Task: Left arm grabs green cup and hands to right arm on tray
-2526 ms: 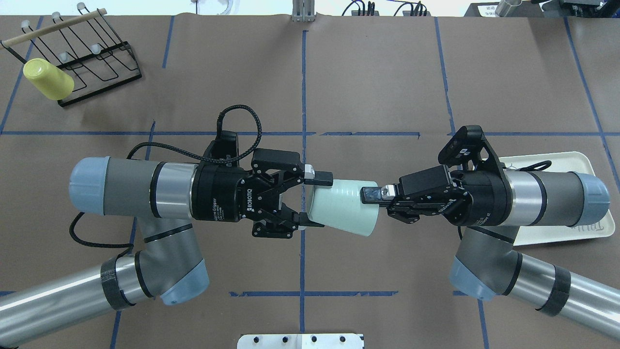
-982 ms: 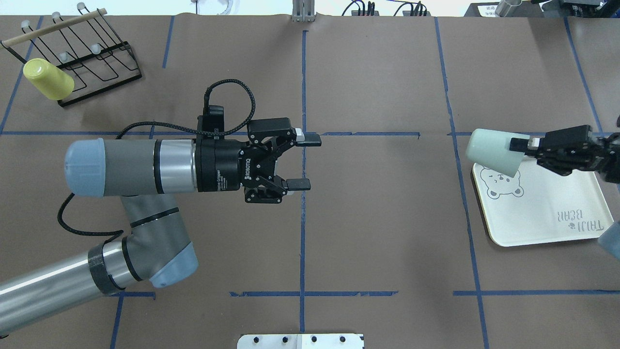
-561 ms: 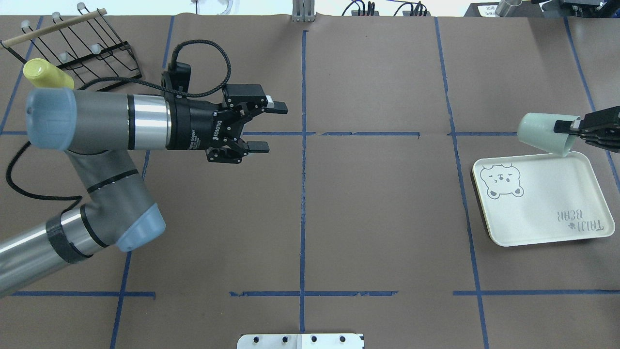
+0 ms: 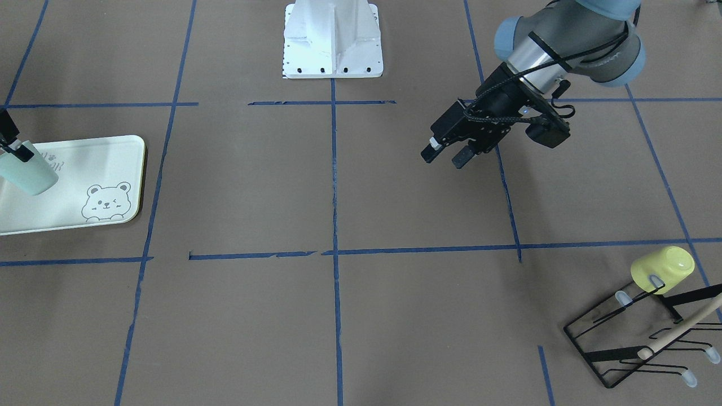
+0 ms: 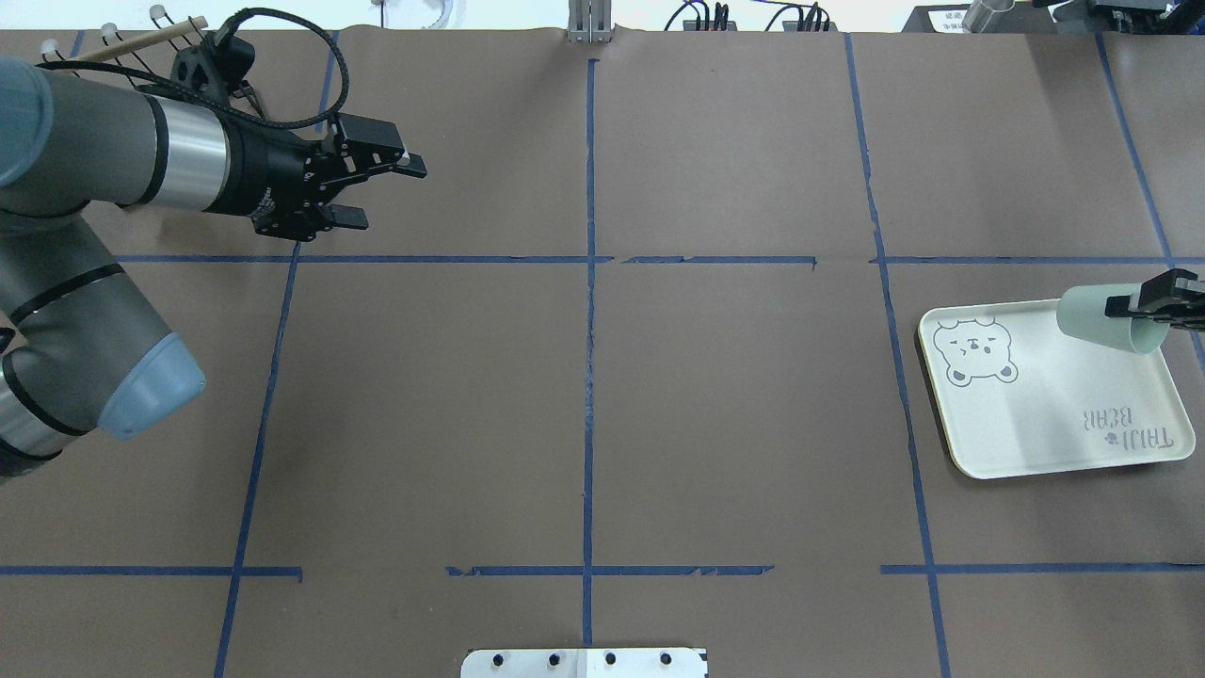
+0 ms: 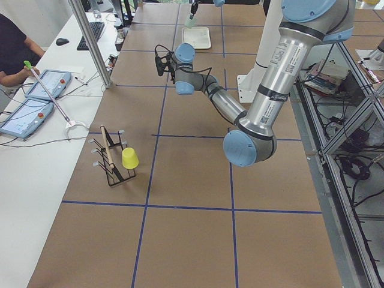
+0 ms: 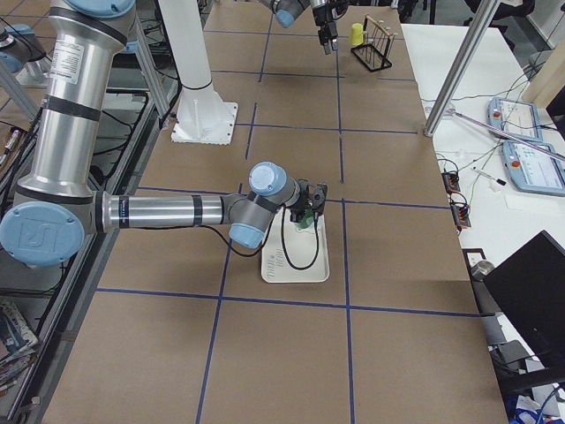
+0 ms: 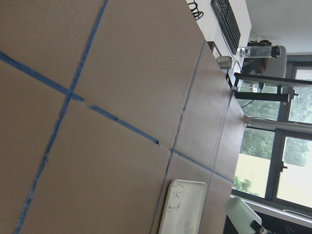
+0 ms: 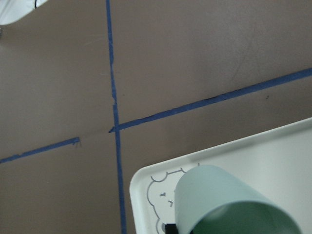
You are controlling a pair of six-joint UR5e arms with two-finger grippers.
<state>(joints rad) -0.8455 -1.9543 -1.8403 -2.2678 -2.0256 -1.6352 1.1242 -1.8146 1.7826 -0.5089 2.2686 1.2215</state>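
- We see two grey robot arms with pale blue joint caps over a brown paper-covered surface (image 5: 734, 405) marked off by blue tape lines (image 5: 588, 377).
- There are two cups: one green cup (image 5: 1097, 318) and one yellow cup (image 4: 663, 269).
- There is one tray (image 5: 1036, 414), white, near the right end of the surface.
- One grey cartoon bear (image 5: 974, 350) is printed in a corner of the tray. The words "TAIJI BEAR" read upside down from overhead at the opposite corner.
- The right arm (image 7: 168, 212) reaches over the tray. The right hand (image 5: 1125, 311) is clamped on the rim of the green cup, with one finger visible against the outer wall.
- The green cup is tilted on its side, base pointing towards the middle of the surface, over the far right part of the tray. We cannot tell whether it touches the tray.
- The left arm (image 5: 94, 169) is over the far left of the surface, well apart from the tray.
- The left hand (image 5: 386, 195) has its two fingers parted and holds nothing.
- One black wire rack (image 4: 612, 354) with a wooden bar stands at the far left corner, and the yellow cup hangs upside down on one of its prongs.
- One white mounting base (image 4: 333, 36) sits at the robot's edge of the surface.
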